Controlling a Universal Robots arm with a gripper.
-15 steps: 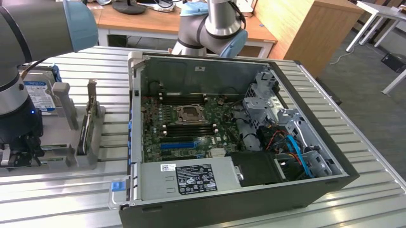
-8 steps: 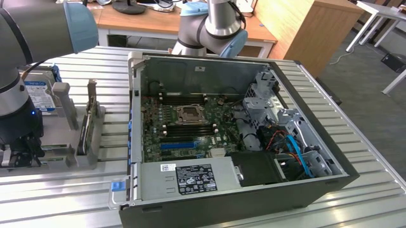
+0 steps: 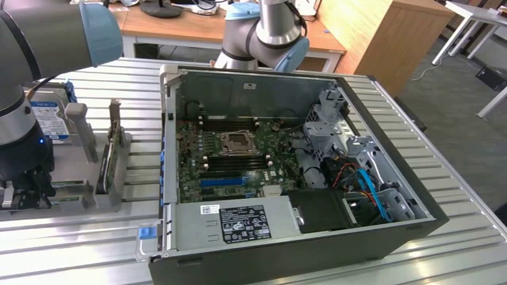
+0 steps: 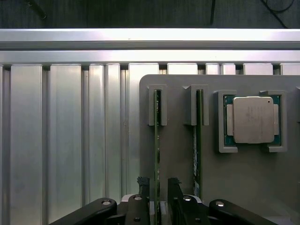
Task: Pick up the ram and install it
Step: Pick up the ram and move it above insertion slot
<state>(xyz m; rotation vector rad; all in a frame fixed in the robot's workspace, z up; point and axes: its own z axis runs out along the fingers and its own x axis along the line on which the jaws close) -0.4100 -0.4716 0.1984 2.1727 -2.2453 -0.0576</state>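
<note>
The ram, a thin green stick, stands on edge, slotted into the grey holder

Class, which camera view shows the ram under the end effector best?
The wrist view: the ram stands on edge in its grey holder, running between the fingers of the open end effector. In the exterior view the arm hides part of it.

We saw a silver-grey arm with pale blue joint caps, and black fingers on links bearing silver screws.
</note>
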